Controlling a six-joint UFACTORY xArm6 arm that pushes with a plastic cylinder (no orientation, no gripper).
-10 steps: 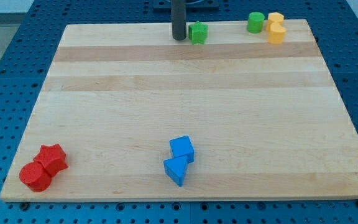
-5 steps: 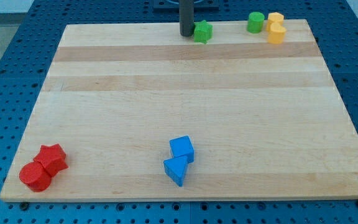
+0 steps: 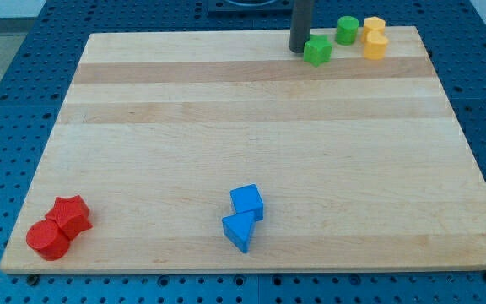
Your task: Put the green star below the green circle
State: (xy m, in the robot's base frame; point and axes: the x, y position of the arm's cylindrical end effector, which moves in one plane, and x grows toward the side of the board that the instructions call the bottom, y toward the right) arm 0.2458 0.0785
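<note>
The green star [image 3: 316, 51] lies near the view's top edge of the wooden board [image 3: 251, 135]. The green circle [image 3: 347, 29] stands up and to the right of it, a small gap apart. My tip [image 3: 299, 48] is at the star's left side, touching it or nearly so. The dark rod rises out of the view's top.
Two yellow blocks [image 3: 375, 38] stand right of the green circle at the top right corner. A blue cube [image 3: 247, 202] and blue triangle [image 3: 238, 230] sit at bottom centre. A red star [image 3: 72, 214] and red circle [image 3: 47, 240] sit at bottom left.
My tip has moved right along the top edge and pushed the green star right, toward the green circle. The other blocks have not moved.
</note>
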